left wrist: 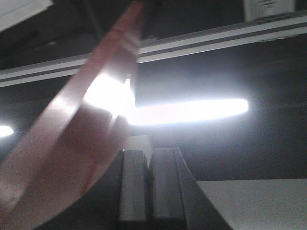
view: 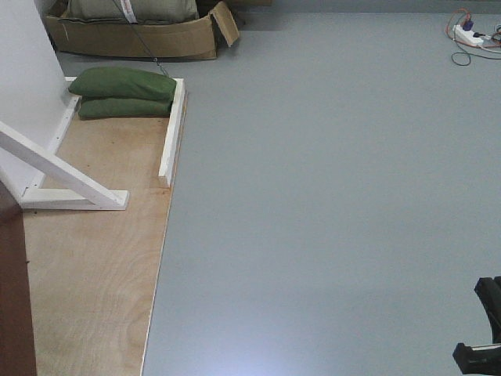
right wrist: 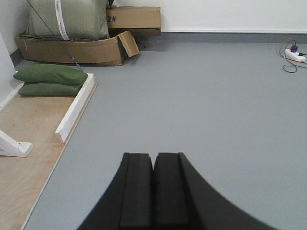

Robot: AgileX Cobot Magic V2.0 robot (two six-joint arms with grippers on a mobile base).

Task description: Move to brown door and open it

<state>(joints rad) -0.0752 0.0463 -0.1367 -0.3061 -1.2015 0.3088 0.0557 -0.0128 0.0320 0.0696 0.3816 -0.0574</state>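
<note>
At the far left of the front view, the brown door point(view: 16, 290) shows as a dark strip beside the plywood panel point(view: 94, 266), with green sandbags point(view: 125, 92) stacked beyond. In the left wrist view the left gripper point(left wrist: 149, 187) has its pads pressed together with nothing between, and the door's reddish edge slants just left of it. The right gripper point(right wrist: 153, 191) is likewise closed and empty above the grey floor point(right wrist: 216, 110).

The front and right wrist views are evenly and softly lit, with faint shadows and a pale sheen on the floor point(view: 329, 235) low in the front view. The left wrist view is dim and blurred. A lamp point(left wrist: 192, 110) blows out white, its glare spilling across the out-of-focus door point(left wrist: 62, 158).
</note>
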